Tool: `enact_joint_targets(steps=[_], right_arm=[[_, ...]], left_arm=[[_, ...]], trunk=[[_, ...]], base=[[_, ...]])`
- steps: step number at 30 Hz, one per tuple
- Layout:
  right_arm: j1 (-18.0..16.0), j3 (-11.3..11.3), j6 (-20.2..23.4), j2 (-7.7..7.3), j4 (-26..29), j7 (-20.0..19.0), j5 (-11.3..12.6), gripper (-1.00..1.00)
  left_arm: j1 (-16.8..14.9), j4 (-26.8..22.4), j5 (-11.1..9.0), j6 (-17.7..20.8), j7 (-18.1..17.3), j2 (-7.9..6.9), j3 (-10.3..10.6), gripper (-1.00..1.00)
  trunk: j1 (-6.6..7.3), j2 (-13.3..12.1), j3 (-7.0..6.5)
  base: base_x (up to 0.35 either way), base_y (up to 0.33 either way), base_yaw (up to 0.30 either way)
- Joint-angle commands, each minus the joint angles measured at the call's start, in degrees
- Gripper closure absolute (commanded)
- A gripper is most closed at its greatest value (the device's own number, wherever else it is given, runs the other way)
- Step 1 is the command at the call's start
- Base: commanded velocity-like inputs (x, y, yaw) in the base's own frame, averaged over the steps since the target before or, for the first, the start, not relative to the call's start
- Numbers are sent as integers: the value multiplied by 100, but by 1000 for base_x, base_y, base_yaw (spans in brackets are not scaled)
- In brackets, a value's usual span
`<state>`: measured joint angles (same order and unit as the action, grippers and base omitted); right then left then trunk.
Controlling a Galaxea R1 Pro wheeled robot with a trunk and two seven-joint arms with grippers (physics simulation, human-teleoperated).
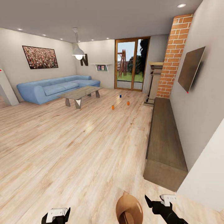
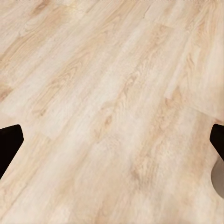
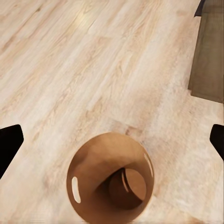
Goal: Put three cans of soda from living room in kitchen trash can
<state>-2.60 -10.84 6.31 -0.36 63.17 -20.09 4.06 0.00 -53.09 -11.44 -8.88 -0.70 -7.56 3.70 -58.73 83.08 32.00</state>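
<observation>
Bin [image 1: 129, 210] between both hands, left hand [image 2: 112, 140] and right hand [image 3: 112, 140] spread wide — empty, three cans [image 1: 120, 96] far off on floor [image 1: 77, 149].

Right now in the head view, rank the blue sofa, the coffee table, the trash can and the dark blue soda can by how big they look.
1. Blue sofa
2. Coffee table
3. Trash can, though it's close to the camera and cut off by the frame's edge, so its rank is unsure
4. Dark blue soda can

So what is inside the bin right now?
Nothing: the right wrist view looks down the bin to its bare brown bottom. All three cans stand far off on the floor. The near inner wall is hidden.
</observation>
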Motion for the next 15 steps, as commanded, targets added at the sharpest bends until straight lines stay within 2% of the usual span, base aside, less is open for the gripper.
enact_joint_targets(steps=[1,5,9,11,12,13,15], right_arm=[[-1,1,11,-3,-33,17,0,-100],[-53,8,209,-22,-283,134,-1,-100],[-139,19,929,-28,-308,171,-9,-100],[-311,23,1363,-27,-324,201,-15,-100],[-619,30,1812,-30,-375,280,-18,-100],[-803,33,2047,-30,-416,347,-25,-100],[-1591,58,2888,-41,-647,664,-62,-100]], left_arm=[[0,-3,-5,0,-2,0,-2,-100],[0,-12,-12,5,-6,0,-12,-100],[-2,-5,-5,16,-8,0,-16,-100],[-4,-1,-2,26,-8,0,-15,-100],[-6,4,-1,33,-8,0,-13,-100],[-6,7,0,37,-8,0,-12,-100],[-8,15,-9,34,-9,0,-15,-100]], trunk=[[0,0,0],[0,0,0],[-66,120,54],[-110,201,90],[-132,241,108],[-154,281,126],[-198,361,162]], base=[[4,4,0],[2,2,0],[0,0,0],[0,0,0],[0,0,0],[0,0,0],[0,0,0]])
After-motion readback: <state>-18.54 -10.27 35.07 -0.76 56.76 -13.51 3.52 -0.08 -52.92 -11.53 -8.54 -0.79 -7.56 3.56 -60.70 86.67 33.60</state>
